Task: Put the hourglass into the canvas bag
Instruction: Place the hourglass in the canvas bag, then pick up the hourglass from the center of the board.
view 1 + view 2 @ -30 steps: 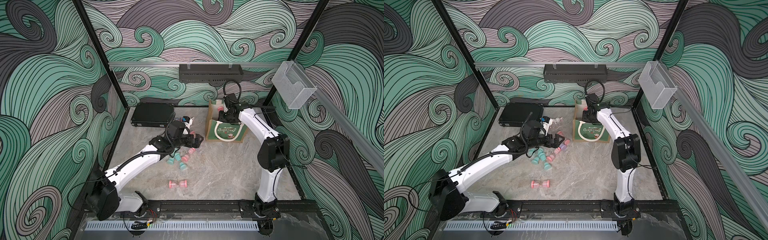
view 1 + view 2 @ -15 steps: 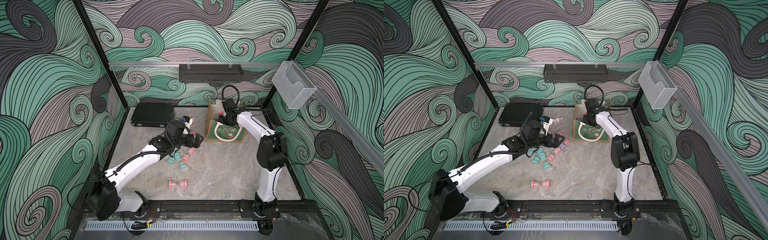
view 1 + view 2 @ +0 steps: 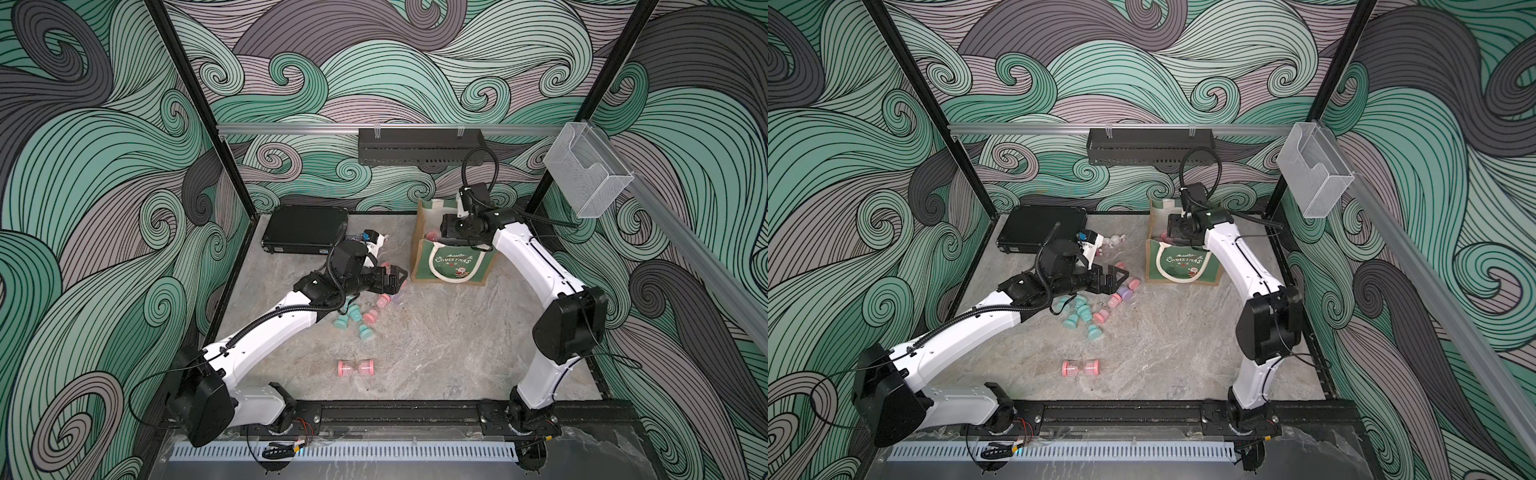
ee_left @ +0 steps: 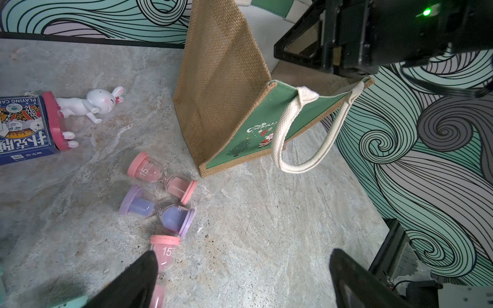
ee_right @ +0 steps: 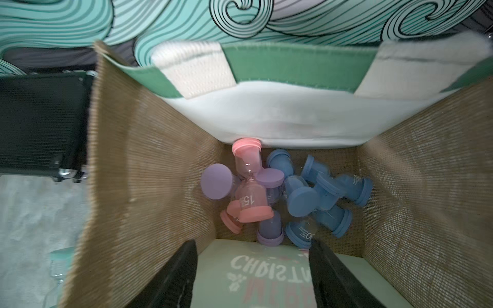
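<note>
The canvas bag (image 3: 453, 262) (image 3: 1183, 266) stands open at the back right, its green "Christmas" front facing me. My right gripper (image 3: 446, 230) (image 5: 252, 245) hangs open over its mouth with nothing between the fingers. Inside lie several hourglasses, a pink one (image 5: 249, 186) on top of purple and blue ones. My left gripper (image 3: 395, 280) (image 4: 242, 257) is open and high over the table beside the bag (image 4: 248, 133). A pink hourglass (image 4: 164, 256) lies below one of its fingers. Another pink hourglass (image 4: 162, 176) and a purple one (image 4: 157, 210) lie just beyond. A lone pink hourglass (image 3: 357, 368) lies nearer the front.
Several teal hourglasses (image 3: 353, 318) lie under the left arm. A flat black hard case (image 3: 305, 228) sits at the back left, with a playing-card box (image 4: 21, 128) and a white rabbit figure (image 4: 90, 104) beside it. A clear bin (image 3: 586, 174) hangs on the right rail.
My right gripper has opened above the bag, and the pink hourglass now lies among those inside. The left arm has not moved.
</note>
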`<state>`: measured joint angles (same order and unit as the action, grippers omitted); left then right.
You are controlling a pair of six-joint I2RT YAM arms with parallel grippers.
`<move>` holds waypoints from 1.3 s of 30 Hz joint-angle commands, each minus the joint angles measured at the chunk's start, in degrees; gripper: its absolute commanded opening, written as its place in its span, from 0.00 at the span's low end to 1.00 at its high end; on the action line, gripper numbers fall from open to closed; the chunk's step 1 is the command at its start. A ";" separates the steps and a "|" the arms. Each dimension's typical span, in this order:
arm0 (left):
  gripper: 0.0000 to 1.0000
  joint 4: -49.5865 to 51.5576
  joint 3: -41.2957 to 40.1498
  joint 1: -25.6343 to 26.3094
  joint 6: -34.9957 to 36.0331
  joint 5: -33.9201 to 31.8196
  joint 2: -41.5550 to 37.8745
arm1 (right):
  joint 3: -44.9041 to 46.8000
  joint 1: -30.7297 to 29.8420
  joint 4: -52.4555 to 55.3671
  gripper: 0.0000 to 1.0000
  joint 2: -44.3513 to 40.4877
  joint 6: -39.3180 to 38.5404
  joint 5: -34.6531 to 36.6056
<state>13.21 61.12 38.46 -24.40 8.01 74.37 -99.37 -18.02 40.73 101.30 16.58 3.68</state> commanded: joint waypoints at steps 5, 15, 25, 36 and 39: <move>0.99 0.98 2.60 0.30 0.06 -2.24 -2.74 | -0.35 -0.08 3.43 0.82 -7.47 2.15 -4.67; 0.99 6.28 -1.18 0.21 -2.67 -7.95 -7.81 | 5.04 -9.75 11.09 0.97 -15.56 5.51 0.17; 0.99 11.07 -6.93 0.06 -4.65 -13.19 -15.95 | 15.31 -22.97 6.14 0.99 -16.55 10.74 4.10; 0.99 14.36 -14.39 0.02 -8.08 -20.72 -23.07 | 21.76 -29.33 -4.13 1.00 -7.98 16.06 5.56; 0.99 15.44 -15.41 -0.05 -8.99 -23.16 -24.52 | 22.07 -30.14 -6.29 1.00 -4.73 16.79 5.85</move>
<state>26.83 45.84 38.44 -31.66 -10.98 51.51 -77.89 -47.42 38.13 94.80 31.27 7.73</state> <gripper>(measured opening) 0.986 0.995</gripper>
